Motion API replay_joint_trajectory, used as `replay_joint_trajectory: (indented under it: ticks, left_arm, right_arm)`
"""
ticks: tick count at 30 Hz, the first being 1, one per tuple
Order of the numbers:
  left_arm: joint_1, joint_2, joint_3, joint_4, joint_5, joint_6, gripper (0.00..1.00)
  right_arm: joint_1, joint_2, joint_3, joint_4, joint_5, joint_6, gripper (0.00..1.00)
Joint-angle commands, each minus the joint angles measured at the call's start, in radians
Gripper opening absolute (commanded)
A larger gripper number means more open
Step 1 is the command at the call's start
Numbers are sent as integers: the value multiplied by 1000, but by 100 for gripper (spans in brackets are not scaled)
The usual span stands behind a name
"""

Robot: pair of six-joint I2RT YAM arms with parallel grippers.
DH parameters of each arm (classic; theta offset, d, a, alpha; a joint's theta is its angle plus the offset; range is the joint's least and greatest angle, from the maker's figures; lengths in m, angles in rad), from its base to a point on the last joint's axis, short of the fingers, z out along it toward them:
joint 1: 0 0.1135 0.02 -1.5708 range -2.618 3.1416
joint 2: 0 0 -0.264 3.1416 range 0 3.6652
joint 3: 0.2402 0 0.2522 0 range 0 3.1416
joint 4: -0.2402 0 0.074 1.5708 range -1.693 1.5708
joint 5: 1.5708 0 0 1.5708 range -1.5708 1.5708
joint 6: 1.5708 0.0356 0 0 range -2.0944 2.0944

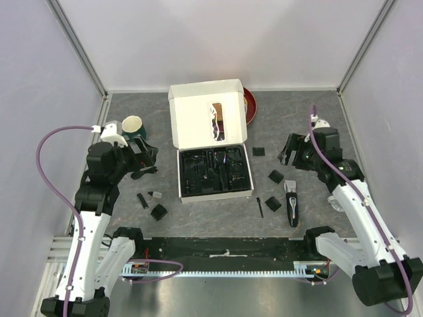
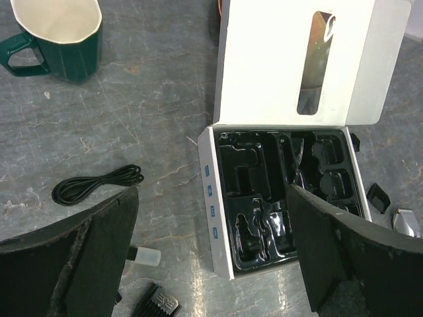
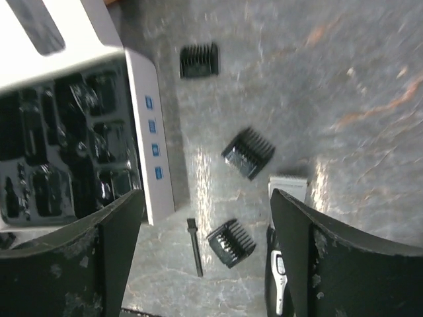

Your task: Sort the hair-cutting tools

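Observation:
The black-and-silver clipper [image 1: 291,205] lies on the table right of the open white box [image 1: 246,188], which holds a black moulded tray. Black comb guards lie right of the box, one at the back [image 1: 258,151], one in the middle [image 1: 275,176] and one at the front [image 1: 272,203]; another guard [image 1: 158,212] lies left of it. The thin brush [image 1: 259,207] lies by the box's front right corner. The coiled cable [image 2: 99,183] lies left of the box. My left gripper [image 2: 211,198] is open and empty above the table left of the box. My right gripper [image 3: 206,195] is open and empty above the guards [image 3: 230,242], brush [image 3: 195,247] and clipper [image 3: 289,185].
A green mug [image 1: 134,127] stands at the back left. A red bowl [image 1: 250,105] sits behind the box lid [image 1: 208,112]. A small black piece with a clear cap [image 2: 144,255] lies near the left guard [image 2: 155,305]. White walls close in the table on three sides.

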Motion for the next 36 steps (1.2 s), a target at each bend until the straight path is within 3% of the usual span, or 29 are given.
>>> replay_joint_trajectory:
  ticks: [1,4,12,23,36]
  left_arm:
    - [3,21,2,70,-19,29,98]
    - [3,42,13,62,-26,33,96]
    - [3,21,6,57,-75,35,95]
    - [3,7,-5,57,-100,32,94]
    - [3,-30,-11,48,-183,36,93]
  right_arm:
    - [117,53,-51,1,140,87,84]
    - [171,83,-101,-32,318,186,84]
    - [180,67,-218,-82,452,302,87]
    - [180,73,-351,-56,385,446,87]
    - [185,78,-425,33,297,480,82]
